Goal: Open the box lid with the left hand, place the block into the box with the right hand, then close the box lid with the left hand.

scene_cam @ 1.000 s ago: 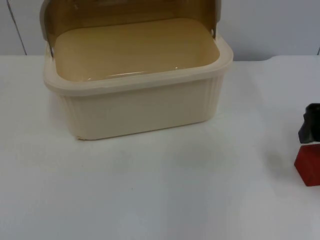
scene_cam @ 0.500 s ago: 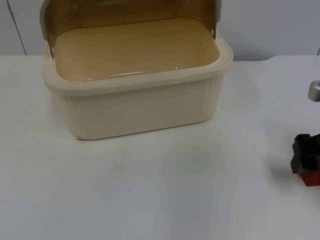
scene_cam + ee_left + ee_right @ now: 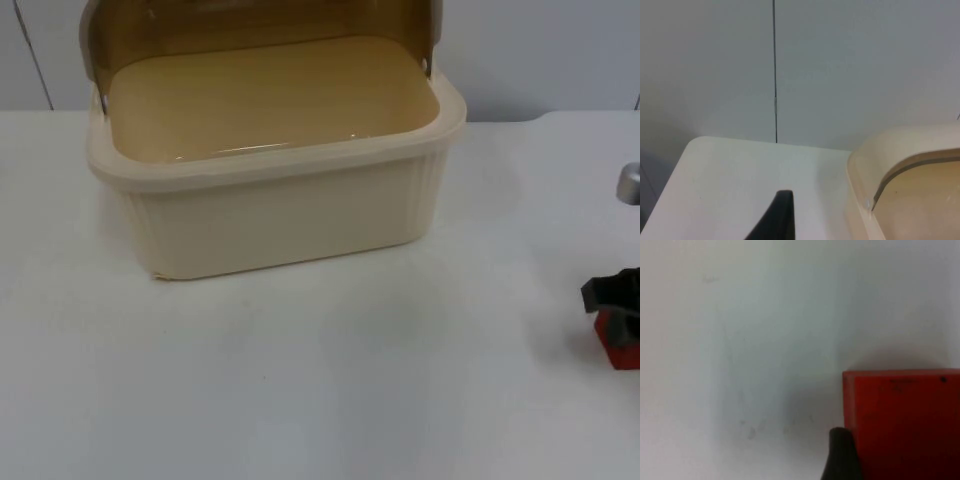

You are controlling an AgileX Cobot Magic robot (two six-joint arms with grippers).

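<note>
The cream box (image 3: 280,215) stands at the back left of the table, its brown see-through lid (image 3: 250,25) swung up at the rear and the inside bare. The red block (image 3: 622,348) lies on the table at the right edge. My right gripper (image 3: 612,298) is down at the block, just over its far side; in the right wrist view the gripper (image 3: 840,460) sits against the edge of the red block (image 3: 900,425). My left gripper (image 3: 777,220) waits over the table beside a corner of the box (image 3: 900,170).
The grey partition wall (image 3: 540,50) closes the table off behind the box. White table top (image 3: 330,380) stretches between the box and the block.
My right gripper has come down and forward from above the block to sit low on it, covering more of it. Box and lid have not moved.
</note>
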